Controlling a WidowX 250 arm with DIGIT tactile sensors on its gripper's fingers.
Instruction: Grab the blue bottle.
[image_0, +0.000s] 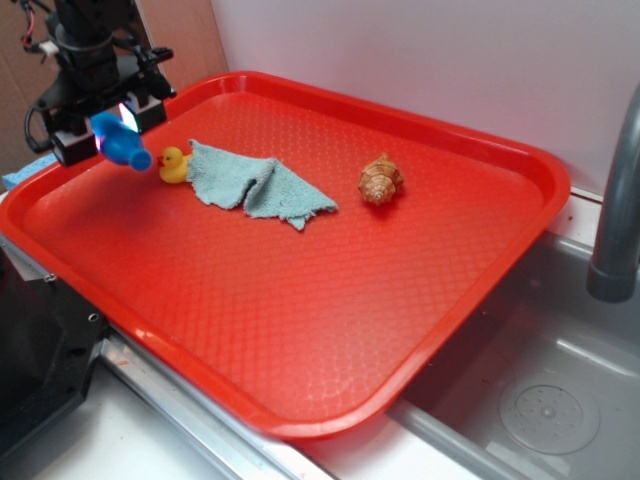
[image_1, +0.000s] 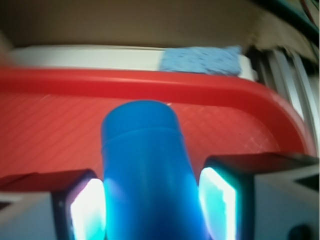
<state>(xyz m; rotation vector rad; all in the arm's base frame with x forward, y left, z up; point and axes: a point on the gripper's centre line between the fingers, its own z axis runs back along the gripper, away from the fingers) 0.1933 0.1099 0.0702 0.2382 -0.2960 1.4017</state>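
The blue bottle (image_0: 122, 142) hangs tilted above the far left corner of the red tray (image_0: 300, 330), its narrow neck pointing down and to the right toward the yellow duck (image_0: 174, 165). My gripper (image_0: 105, 130) is shut on its fat body. From the wrist camera the blue bottle (image_1: 147, 175) fills the middle, and the gripper (image_1: 152, 207) presses a glowing pad (image_1: 89, 210) against each side of it. The bottle's lower end is cut off by the frame edge there.
A pale blue-green cloth (image_0: 255, 185) lies crumpled right of the duck, and a brown shell (image_0: 381, 181) sits farther right. A grey faucet (image_0: 615, 200) and steel sink (image_0: 540, 390) stand to the right. A blue sponge (image_1: 202, 61) rests beyond the tray rim (image_1: 150, 86).
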